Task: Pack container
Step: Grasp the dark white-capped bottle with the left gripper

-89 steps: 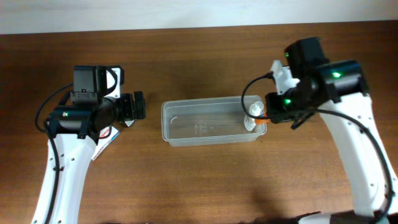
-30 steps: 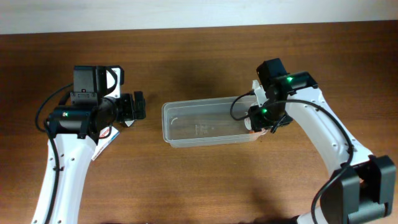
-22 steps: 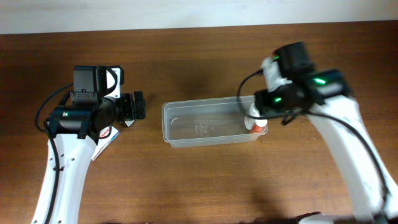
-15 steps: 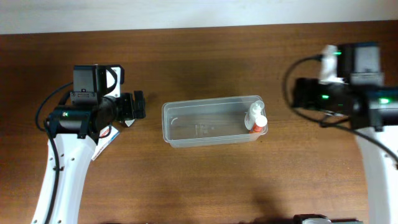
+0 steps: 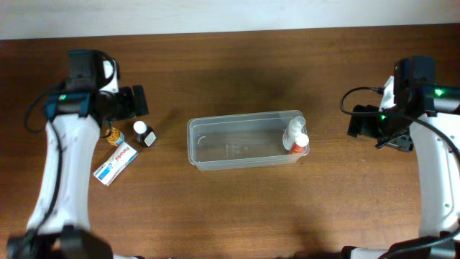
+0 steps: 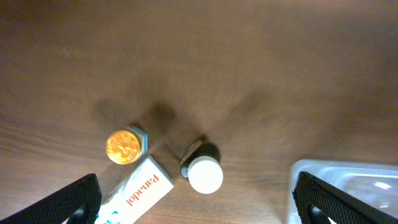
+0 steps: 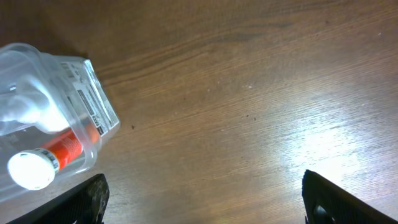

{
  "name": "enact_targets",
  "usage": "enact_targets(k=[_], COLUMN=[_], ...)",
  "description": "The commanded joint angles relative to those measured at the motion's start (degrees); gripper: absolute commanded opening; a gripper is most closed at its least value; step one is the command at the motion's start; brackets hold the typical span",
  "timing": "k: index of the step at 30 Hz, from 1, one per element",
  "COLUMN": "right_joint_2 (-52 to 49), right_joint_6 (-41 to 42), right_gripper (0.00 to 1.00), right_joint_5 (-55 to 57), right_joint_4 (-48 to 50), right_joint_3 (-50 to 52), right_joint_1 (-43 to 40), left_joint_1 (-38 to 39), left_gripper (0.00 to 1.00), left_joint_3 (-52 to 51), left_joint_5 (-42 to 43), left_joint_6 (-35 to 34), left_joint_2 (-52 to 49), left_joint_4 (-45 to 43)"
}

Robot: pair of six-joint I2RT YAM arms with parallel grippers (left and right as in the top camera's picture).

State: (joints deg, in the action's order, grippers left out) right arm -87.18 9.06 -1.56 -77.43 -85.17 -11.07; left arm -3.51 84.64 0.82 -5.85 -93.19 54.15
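Container (image 5: 244,141) sits mid-surface, long side running left-right, top open. In its right end: white bottle (image 5: 293,129) and orange bottle (image 5: 300,142), close together, can't tell if touching. The rest of the tub is bare.

Well apart on its left: dark bottle (image 5: 144,134) with a white cap, looks upright. Jar (image 5: 115,133) with a gold lid is just beside it, and a box (image 5: 115,164) lies flat near both.

Left end effector (image 5: 136,102) is wide and empty, above that group. In the left wrist view the dark bottle is roughly centred in its opening. Right end effector (image 5: 358,124) is wide and empty, off the container's right end, not touching.

Likely step: left arm picks the dark bottle.
- Come straight down and close on the body, not the cap.
- Jar and box are tight on one side, so don't sweep them.
- Lift over the rim and release in the bare left/middle, away from the two bottles.

Surface (image 5: 230,208): dark wood grain, with glare in the right wrist view. A pale wall (image 5: 215,14) runs along the far edge.
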Motion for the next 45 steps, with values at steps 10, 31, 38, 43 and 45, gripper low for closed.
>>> enact_targets(k=[10, 31, 38, 43, 45], right_joint_2=[-1.2, -1.2, -1.2, -1.2, -1.2], right_joint_6=[0.3, 0.3, 0.3, 0.3, 0.3], right_gripper=[0.91, 0.92, 0.91, 0.91, 0.91], right_joint_5=[-0.8, -0.8, -0.8, -0.8, -0.8], right_joint_4=[0.5, 0.4, 0.4, 0.3, 0.2], right_joint_3=[0.4, 0.4, 0.4, 0.4, 0.4], right_joint_1=[-0.2, -0.2, -0.2, -0.2, -0.2], left_joint_1=[0.1, 0.1, 0.1, 0.1, 0.1], left_gripper=[0.89, 0.43, 0.40, 0.31, 0.28], left_joint_3=[0.4, 0.4, 0.4, 0.4, 0.4], left_joint_5=[-0.6, 4.0, 3.9, 3.9, 3.9], left_joint_6=[-0.8, -0.8, -0.8, -0.8, -0.8], left_joint_2=[-14.5, -14.5, -14.5, -14.5, -14.5], left_joint_4=[0.9, 4.2, 4.9, 4.9, 4.9])
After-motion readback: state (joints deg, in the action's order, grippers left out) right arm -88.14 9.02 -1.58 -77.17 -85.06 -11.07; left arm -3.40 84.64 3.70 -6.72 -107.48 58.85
